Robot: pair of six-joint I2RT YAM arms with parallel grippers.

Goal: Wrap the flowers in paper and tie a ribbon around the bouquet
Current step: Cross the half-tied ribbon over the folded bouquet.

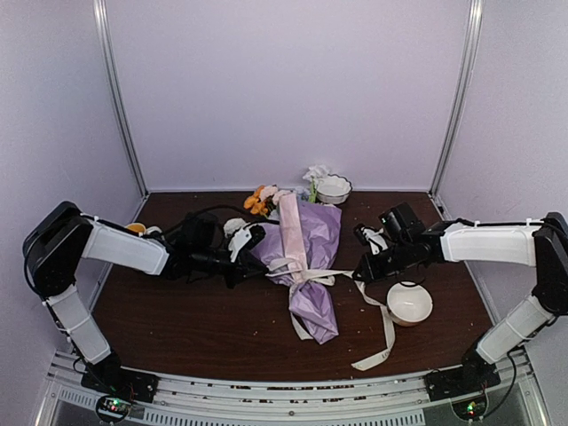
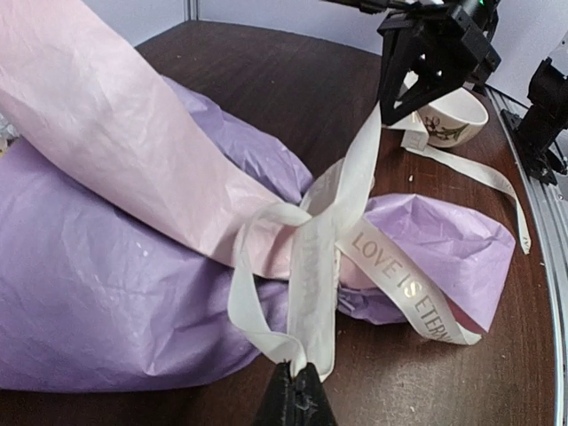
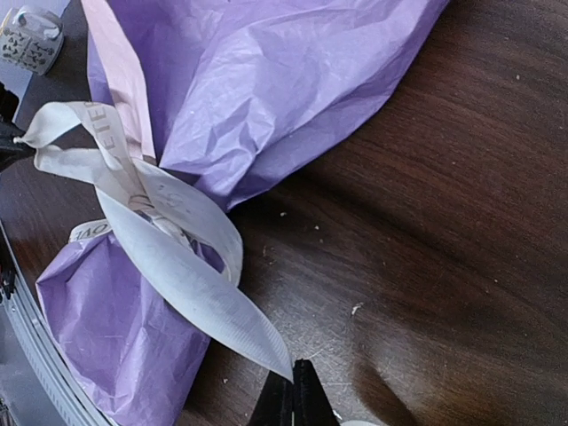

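Right now the bouquet (image 1: 311, 244) lies on the desk (image 1: 177, 311), long axis running near to far with the flowers (image 1: 259, 201) farthest, while the left gripper (image 1: 264, 265) and right gripper (image 1: 358, 274), one either side, are each clamped on the ribbon (image 1: 312, 276) crossing its waist.

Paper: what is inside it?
Orange and pale flowers poke from the far end of the paper. Their stems are hidden inside it.

The crinkled paper (image 1: 319, 226) is lilac with a pale pink stripe, the ribbon (image 2: 399, 284) cream with gold lettering, the flowers (image 1: 257, 201) at its eleven o'clock orange and white, the worktop (image 1: 195, 311) dark brown.
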